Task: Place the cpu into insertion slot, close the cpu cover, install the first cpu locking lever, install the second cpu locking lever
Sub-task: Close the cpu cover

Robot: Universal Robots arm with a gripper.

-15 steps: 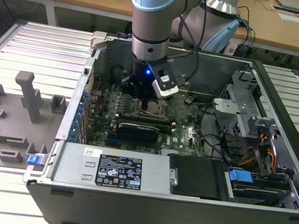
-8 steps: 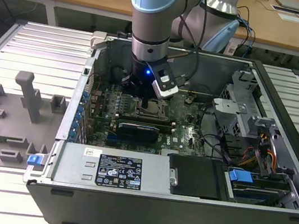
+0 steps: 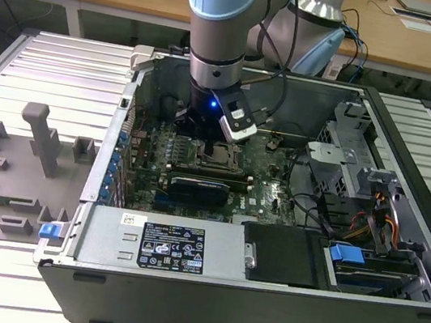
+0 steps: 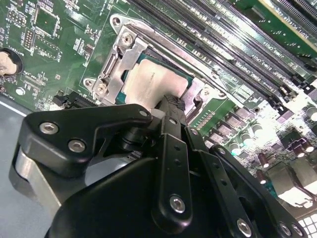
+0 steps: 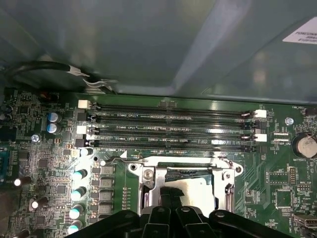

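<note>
We see the cpu (image 4: 148, 84) seated in the insertion slot (image 3: 214, 157) at frame centre, with the cpu cover (image 4: 116, 59) lying flat around it. The gripper (image 4: 170, 101) rests its closed, empty fingers (image 4: 172, 114) on the chip. We cannot tell whether either locking lever (image 4: 168, 49) is latched.

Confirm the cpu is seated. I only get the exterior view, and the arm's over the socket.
Observer: Seated. In the second wrist view the cpu lies flat in the insertion slot, silver top up.
Operator: Cover?
Observer: The cpu cover is down, framing the chip.
Operator: Pincer?
Observer: The pincer is shut, its tip just over the cpu's top; touching or not, I can't tell.
</note>
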